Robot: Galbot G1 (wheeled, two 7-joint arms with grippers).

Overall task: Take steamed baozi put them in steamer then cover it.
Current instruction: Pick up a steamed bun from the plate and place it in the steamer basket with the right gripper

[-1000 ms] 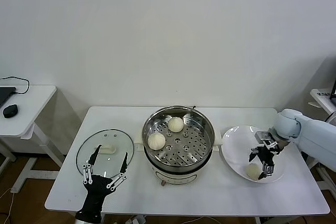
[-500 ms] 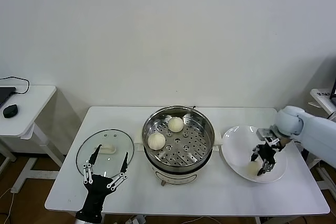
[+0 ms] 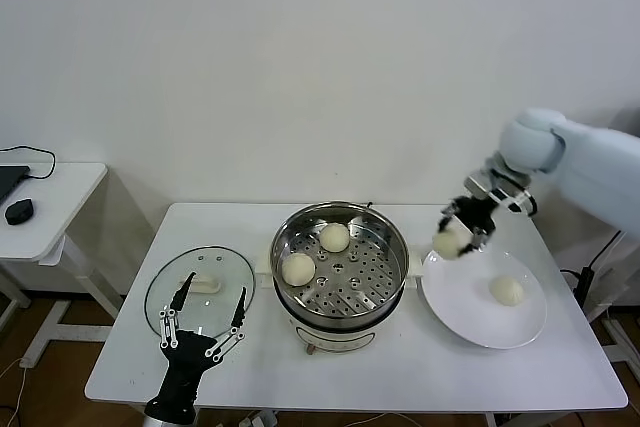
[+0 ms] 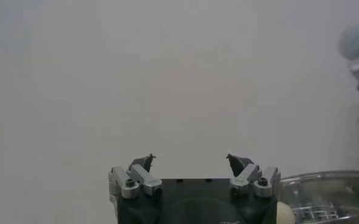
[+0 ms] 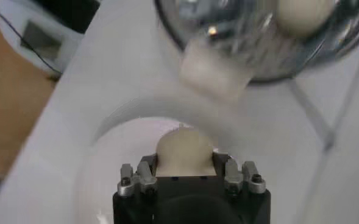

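A white surface (image 3: 400, 372) stands against a plain white wall (image 3: 300, 67), a side desk (image 3: 50, 207) far left. The right gripper (image 3: 462, 231) clamps a baozi (image 3: 449, 240) above the plate (image 3: 470, 322), right of the steamer (image 3: 340, 259). The left gripper (image 3: 205, 325) hangs spread, empty, over the cover (image 3: 200, 287).

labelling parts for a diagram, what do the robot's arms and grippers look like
The right arm has a smooth pale blue-white shell with a rounded joint. Both the right gripper and left gripper are black with silver metal linkages and thin dark fingers.
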